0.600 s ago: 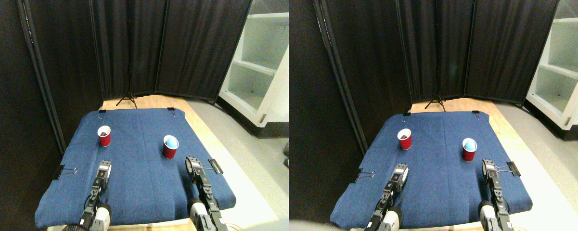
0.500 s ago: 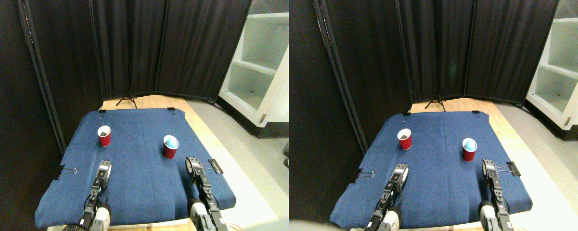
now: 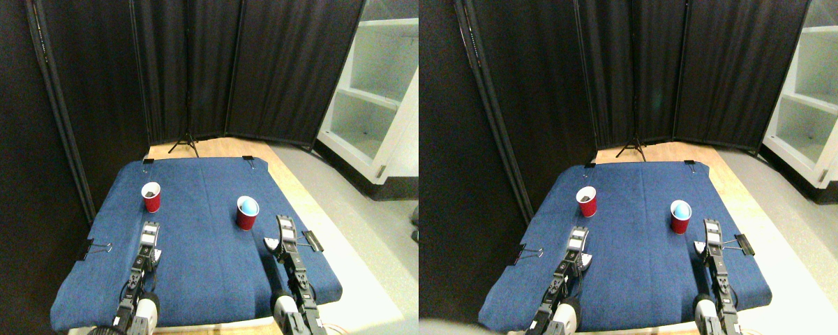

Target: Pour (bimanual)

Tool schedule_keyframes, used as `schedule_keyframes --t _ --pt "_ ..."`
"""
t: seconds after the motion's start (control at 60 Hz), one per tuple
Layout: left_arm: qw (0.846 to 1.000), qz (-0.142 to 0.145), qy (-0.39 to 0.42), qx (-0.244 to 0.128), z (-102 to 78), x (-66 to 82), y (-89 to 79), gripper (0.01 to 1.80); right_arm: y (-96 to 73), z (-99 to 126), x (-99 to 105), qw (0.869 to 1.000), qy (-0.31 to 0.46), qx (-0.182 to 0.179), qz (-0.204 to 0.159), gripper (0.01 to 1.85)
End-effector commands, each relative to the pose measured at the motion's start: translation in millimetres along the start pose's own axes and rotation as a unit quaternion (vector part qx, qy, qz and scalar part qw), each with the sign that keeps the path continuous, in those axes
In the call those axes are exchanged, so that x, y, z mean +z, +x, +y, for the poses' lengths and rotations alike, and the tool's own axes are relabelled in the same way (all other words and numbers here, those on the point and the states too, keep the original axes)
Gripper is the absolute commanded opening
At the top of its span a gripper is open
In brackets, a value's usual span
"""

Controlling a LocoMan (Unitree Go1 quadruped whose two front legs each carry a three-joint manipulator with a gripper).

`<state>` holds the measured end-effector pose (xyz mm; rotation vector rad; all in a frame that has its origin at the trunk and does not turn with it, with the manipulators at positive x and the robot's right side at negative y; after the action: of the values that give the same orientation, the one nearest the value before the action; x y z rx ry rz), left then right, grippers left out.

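Observation:
Two red cups stand on the blue cloth [image 3: 202,265]. The left cup [image 3: 151,197] holds something dark, and the right cup [image 3: 247,213] holds something pale blue. My left gripper [image 3: 152,239] is low over the cloth, a short way in front of the left cup and apart from it. My right gripper [image 3: 280,233] is just right of the right cup and slightly nearer to me, not touching it. Each gripper shows one jaw stretched forward and a pale one swung out to the side, so both are open with nothing in them.
Binder clips [image 3: 95,247] hold the cloth at its edges and far corners. Black curtain panels [image 3: 188,70] and a tripod foot [image 3: 183,145] stand behind the table. A white shelf unit [image 3: 380,91] is at the right, past a strip of grey floor.
Both grippers changed shape: each now reaches a little further forward towards its cup, with a pale jaw swung out sideways. The cups have not moved.

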<state>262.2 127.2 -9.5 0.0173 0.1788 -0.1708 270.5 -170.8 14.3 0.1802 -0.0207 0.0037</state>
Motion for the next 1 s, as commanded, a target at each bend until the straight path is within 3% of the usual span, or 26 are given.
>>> schedule_keyframes --t 0.017,0.2,0.35,0.517,0.533,0.7,0.883,0.9,1.0 --pt "0.999 -0.032 0.005 -0.012 -6.5 12.5 -0.1 0.59 3.9 2.3 5.8 1.000 -0.006 -0.003 -0.015 0.61" --pt "0.999 -0.042 -0.029 -0.010 -12.4 26.3 -4.2 0.67 8.0 8.5 12.7 0.998 0.032 0.038 -0.043 0.63" --pt "0.992 -0.068 -0.110 0.002 -15.0 35.9 -2.8 0.66 16.9 16.6 18.4 0.992 0.099 0.043 -0.058 0.66" --pt "0.987 -0.077 -0.142 0.014 -12.9 39.4 1.9 0.74 23.7 22.1 17.4 0.989 0.137 0.041 -0.045 0.72" --pt "0.983 -0.079 -0.162 0.022 -12.1 40.7 3.3 0.76 26.0 23.7 16.8 0.983 0.176 0.038 -0.041 0.73" --pt "0.966 -0.092 -0.232 0.062 -6.3 40.4 12.7 0.71 32.6 26.8 14.1 0.961 0.271 0.033 -0.036 0.76" --pt "0.946 -0.093 -0.300 0.079 2.8 30.4 23.4 0.74 33.8 23.5 9.7 0.943 0.330 0.024 -0.025 0.80" --pt "0.941 -0.093 -0.313 0.087 4.2 27.4 25.5 0.75 33.2 22.3 8.6 0.930 0.365 0.014 -0.023 0.80" --pt "0.933 -0.097 -0.332 0.101 6.1 21.8 29.6 0.77 31.7 20.4 9.5 0.925 0.378 0.010 -0.019 0.82"
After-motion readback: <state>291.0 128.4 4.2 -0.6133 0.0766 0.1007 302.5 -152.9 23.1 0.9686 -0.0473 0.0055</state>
